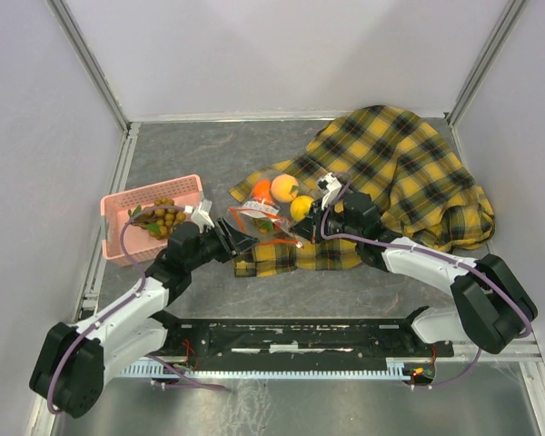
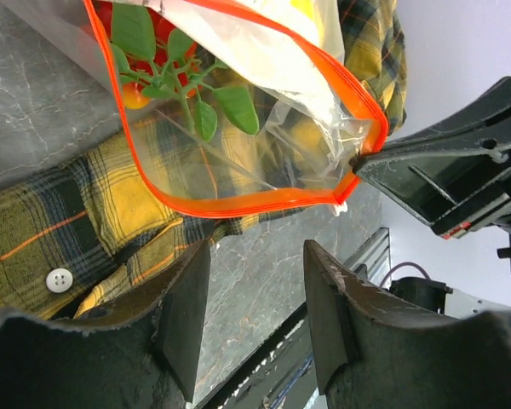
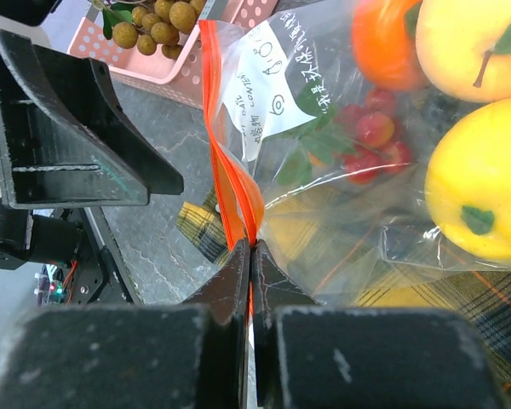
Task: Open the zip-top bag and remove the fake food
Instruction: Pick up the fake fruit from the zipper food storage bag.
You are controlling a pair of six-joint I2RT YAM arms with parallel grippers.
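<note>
Bag [image 3: 341, 213] lay on cloth [image 1: 400, 163], mid-table — thin, crinkly, slippery, sagging with fruit [image 3: 485, 187]. Right gripper [image 3: 251, 247] clamped on zip strip [image 2: 238, 204]; left gripper [image 2: 255, 256] jaws apart, empty, facing mouth. Best hold likely — strip's opposite lip.

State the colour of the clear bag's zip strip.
Red-orange; the zip strip of the zip-top bag shows best in the left wrist view.

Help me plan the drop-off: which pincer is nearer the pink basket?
Left. The left pincer hovers open just right of the pink basket, at the zip-top bag's mouth. The right pincer is farther right, across the bag, shut on its orange zip strip.
</note>
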